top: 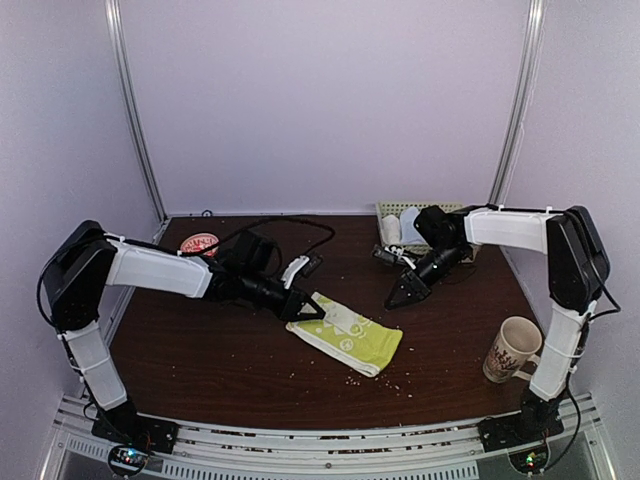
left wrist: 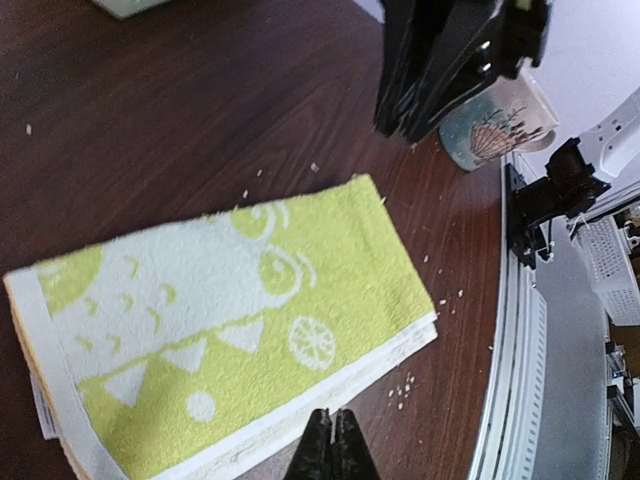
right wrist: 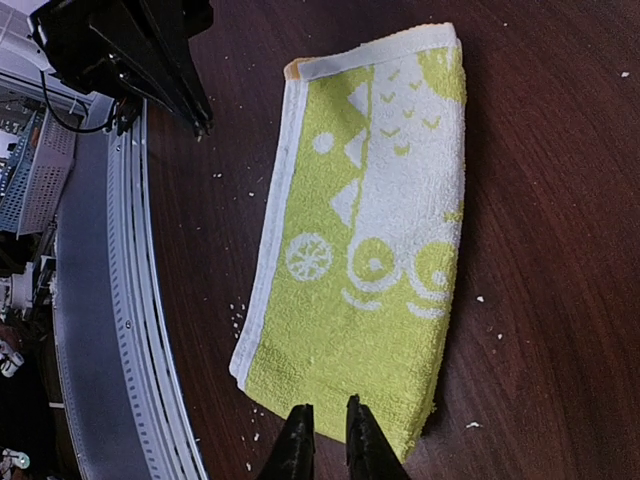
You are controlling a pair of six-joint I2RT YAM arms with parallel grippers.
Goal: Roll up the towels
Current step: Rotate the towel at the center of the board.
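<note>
Yellow-green towel (top: 345, 333) is laid folded flat on the table (top: 200, 370), left of the mug (top: 512, 348). Left gripper (left wrist: 331, 445) is seen closed at the towel corner farthest from the mug. Right gripper (right wrist: 325, 435) is held slightly parted, empty.

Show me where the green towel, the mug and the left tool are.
green towel (top: 347, 335), top view, middle of its patterned upper face.
mug (top: 511, 352), top view, its outer side wall.
left tool (left wrist: 333, 425), left wrist view, between its closed fingertips.
</note>
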